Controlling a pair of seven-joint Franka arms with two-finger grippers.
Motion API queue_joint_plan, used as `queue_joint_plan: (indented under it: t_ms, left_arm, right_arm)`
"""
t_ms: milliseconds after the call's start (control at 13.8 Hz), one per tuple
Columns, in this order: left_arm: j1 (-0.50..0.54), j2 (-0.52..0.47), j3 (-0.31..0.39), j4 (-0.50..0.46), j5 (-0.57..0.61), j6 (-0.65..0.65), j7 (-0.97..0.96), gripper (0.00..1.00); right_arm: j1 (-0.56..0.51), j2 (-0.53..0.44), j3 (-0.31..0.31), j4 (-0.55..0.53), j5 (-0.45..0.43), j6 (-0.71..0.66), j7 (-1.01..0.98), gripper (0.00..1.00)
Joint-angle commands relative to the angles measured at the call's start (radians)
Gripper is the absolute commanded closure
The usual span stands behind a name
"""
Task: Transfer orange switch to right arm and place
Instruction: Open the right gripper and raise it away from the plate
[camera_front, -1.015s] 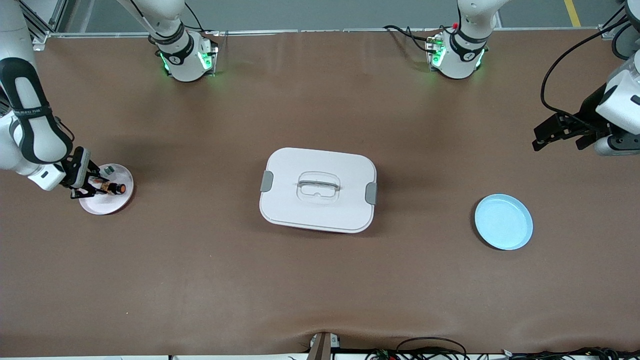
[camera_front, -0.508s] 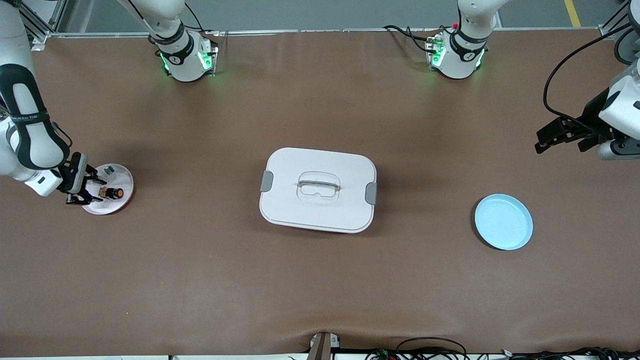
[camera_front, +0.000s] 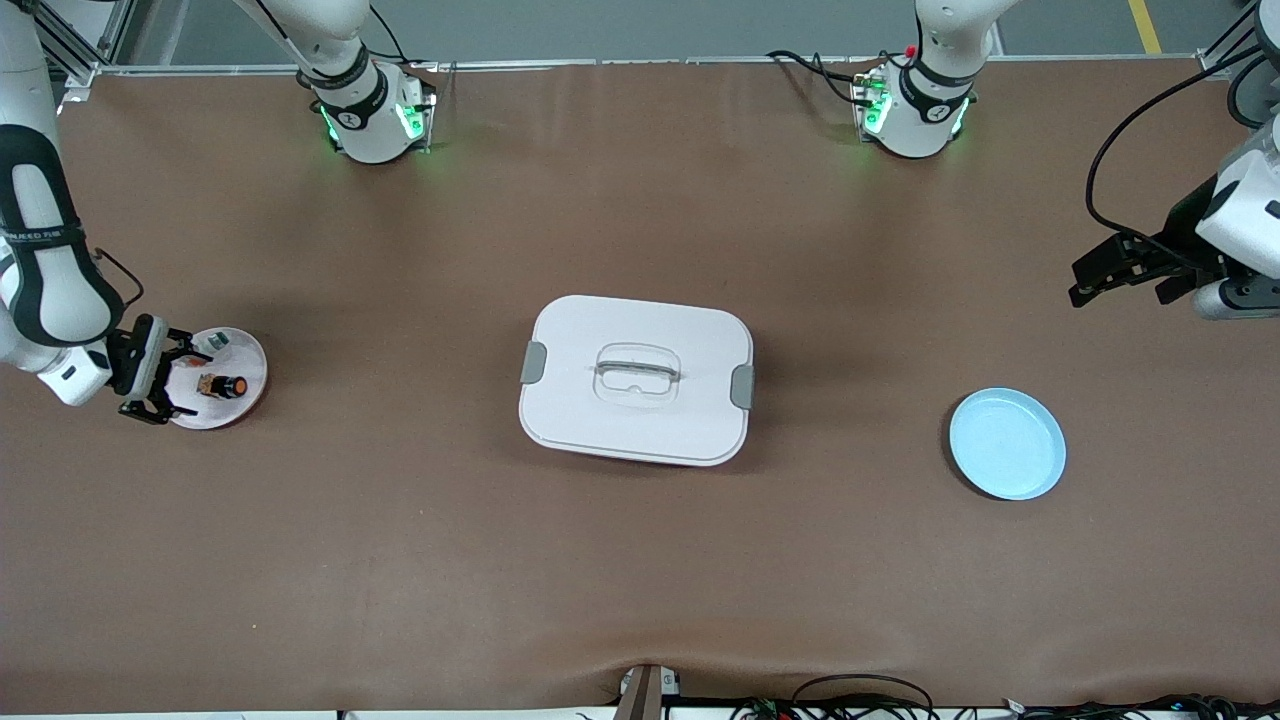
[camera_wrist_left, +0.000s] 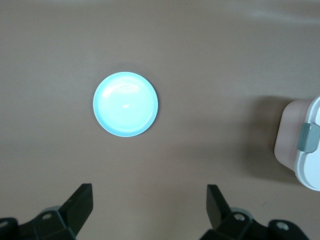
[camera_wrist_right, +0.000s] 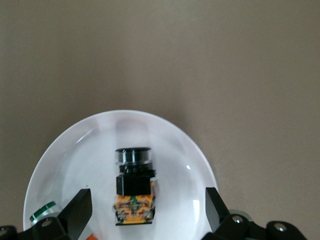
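- Centrally, a white lidded box (camera_front: 636, 379) sits between a blue plate (camera_front: 1007, 443) and a white plate (camera_front: 247, 362).
- Orange switch (camera_front: 224, 385) lies on the white plate.
- Right gripper (camera_front: 165, 377) spread wide, empty, over that plate's edge.
- Left gripper (camera_front: 1110, 268) waits agape, empty.

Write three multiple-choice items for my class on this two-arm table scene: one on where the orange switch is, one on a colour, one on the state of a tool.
1. Where is the orange switch?
A. on the white plate
B. on the blue plate
C. on the lidded box

2. What colour is the plate toward the left arm's end of the table?
A. red
B. light blue
C. black

3. In what state is the right tool?
A. shut on the switch
B. shut on nothing
C. open, holding nothing

Key: 1 A, the switch lies on the white plate, clear in the right wrist view. 2 B, that plate is light blue. 3 C, its fingers stand apart at the plate's edge, with the switch free between them.
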Motion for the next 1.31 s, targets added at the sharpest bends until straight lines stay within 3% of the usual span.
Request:
queue_joint_plan:
  t_ms: [0,145,290,508,798,1015,1233]
  left_arm:
    - [-0.066,0.001,0.043,0.026,0.018,-0.015,0.002,0.0]
    - [-0.188,0.001,0.171,0.027,0.019,-0.015,0.001,0.0]
    - [-0.271,0.001,0.256,0.029,0.019,-0.016,0.001,0.0]
    - [-0.314,-0.001,0.298,0.029,0.019,-0.016,0.001,0.0]
    - [-0.336,0.001,0.305,0.031,0.027,-0.016,0.001,0.0]
    - [-0.448,0.001,0.431,0.031,0.03,-0.016,0.001,0.0]
    - [-0.471,0.004,0.456,0.031,0.032,-0.016,0.001,0.0]
  right_arm:
    - [0.041,-0.041,-0.003,0.012,-0.005,-0.048,0.142,0.0]
    - [0.062,-0.061,-0.003,0.015,-0.034,-0.074,0.25,0.0]
    - [0.101,-0.09,-0.005,0.035,-0.111,-0.123,0.403,0.0]
    - [0.131,-0.117,0.003,0.127,-0.229,-0.307,0.677,0.0]
    - [0.168,-0.181,0.003,0.175,-0.236,-0.438,0.917,0.0]
    - [0.22,-0.238,0.003,0.179,-0.266,-0.467,1.14,0.0]
    - [0.273,-0.249,0.005,0.292,-0.308,-0.612,1.381,0.0]
